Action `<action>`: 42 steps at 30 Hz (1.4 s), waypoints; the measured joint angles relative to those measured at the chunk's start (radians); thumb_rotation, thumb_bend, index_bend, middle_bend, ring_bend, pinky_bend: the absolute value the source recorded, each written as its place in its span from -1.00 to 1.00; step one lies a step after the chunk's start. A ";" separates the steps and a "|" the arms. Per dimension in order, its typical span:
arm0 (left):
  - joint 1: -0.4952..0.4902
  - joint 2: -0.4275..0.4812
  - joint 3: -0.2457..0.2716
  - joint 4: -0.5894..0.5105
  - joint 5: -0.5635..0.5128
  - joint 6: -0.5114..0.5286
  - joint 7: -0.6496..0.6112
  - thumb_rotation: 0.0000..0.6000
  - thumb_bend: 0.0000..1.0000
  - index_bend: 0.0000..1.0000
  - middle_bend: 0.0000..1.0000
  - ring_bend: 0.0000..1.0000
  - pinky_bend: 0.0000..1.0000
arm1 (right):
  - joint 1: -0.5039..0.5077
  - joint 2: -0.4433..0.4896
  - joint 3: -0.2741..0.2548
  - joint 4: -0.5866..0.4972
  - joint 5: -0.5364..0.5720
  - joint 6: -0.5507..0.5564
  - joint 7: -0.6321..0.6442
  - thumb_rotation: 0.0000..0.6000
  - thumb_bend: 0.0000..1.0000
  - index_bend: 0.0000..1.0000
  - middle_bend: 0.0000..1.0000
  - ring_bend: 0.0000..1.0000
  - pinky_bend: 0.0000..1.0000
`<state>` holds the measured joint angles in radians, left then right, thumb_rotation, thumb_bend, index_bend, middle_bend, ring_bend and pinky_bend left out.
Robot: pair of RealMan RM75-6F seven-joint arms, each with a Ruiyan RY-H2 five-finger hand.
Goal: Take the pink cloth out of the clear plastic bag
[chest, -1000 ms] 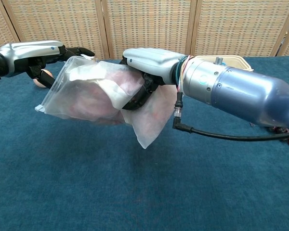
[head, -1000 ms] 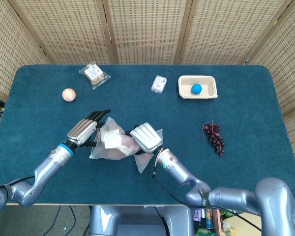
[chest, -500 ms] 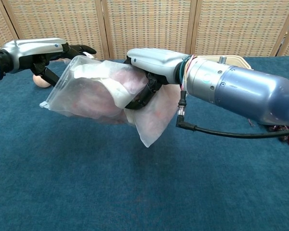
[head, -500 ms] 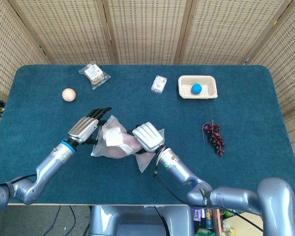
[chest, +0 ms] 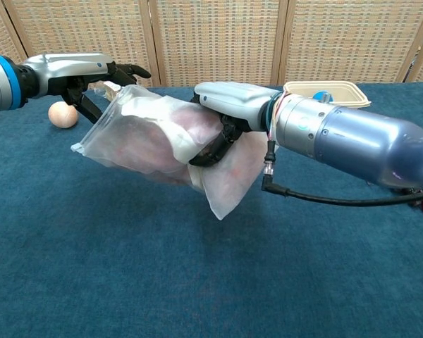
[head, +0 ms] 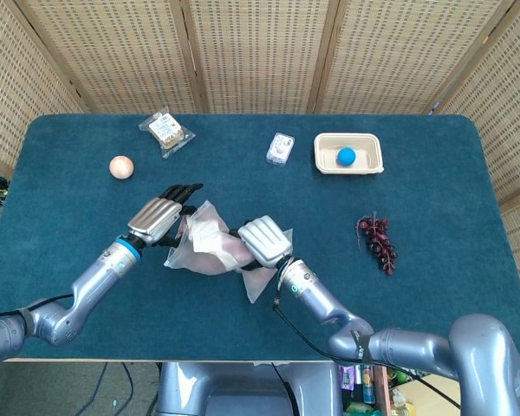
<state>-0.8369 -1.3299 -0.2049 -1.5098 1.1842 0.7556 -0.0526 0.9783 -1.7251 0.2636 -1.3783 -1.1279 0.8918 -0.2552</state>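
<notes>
Both hands have drifted a little toward the upper right of the head view since a second ago, carrying the bag with them, and in the chest view the peach-coloured ball (chest: pixel 63 114) now shows clear of our left arm.

Our left hand (head: pixel 159 216) pinches the upper edge of the clear plastic bag (head: pixel 197 251) with its fingertips (chest: pixel 127 71), the dark fingers reaching forward over the rim. Our right hand (head: pixel 263 242) has its fingers curled around the outside of the bag, gripping the pink cloth (chest: pixel 197 127) through the plastic. The cloth sits inside the bag, mostly between the two hands, left of centre in both views. The bag hangs above the blue table (head: pixel 433 208), and a loose flap (chest: pixel 233 176) droops below the right hand.

Outward from the hands, the ball lies toward the upper left, with a snack packet (head: pixel 166 131) beyond it near the far edge. A small white packet (head: pixel 280 148) and a beige tray (head: pixel 319 156) holding a blue ball (head: pixel 346 156) sit upper centre. Dark grapes (head: pixel 378 242) lie to the right. Open cloth runs along the near edge and far right.
</notes>
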 measured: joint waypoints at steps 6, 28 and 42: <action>-0.027 -0.047 -0.005 0.052 -0.042 -0.028 0.011 1.00 0.04 0.30 -1.00 -1.00 -1.00 | -0.004 0.000 -0.014 0.038 -0.002 -0.024 0.016 1.00 -0.32 -0.28 -0.29 -0.34 0.16; -0.070 -0.080 -0.013 0.097 -0.098 -0.062 0.034 1.00 0.04 0.30 -1.00 -1.00 -1.00 | -0.101 0.210 -0.110 -0.139 0.006 0.002 -0.066 1.00 -1.00 -1.00 -1.00 -1.00 -0.75; -0.106 -0.086 -0.021 0.087 -0.163 -0.077 0.083 1.00 0.04 0.30 -1.00 -1.00 -1.00 | -0.173 0.276 -0.304 -0.026 -0.526 0.170 -0.002 1.00 -1.00 -0.93 -0.40 -0.57 -0.37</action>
<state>-0.9432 -1.4156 -0.2255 -1.4230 1.0212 0.6782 0.0308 0.8049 -1.4496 -0.0407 -1.4045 -1.6542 1.0616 -0.2568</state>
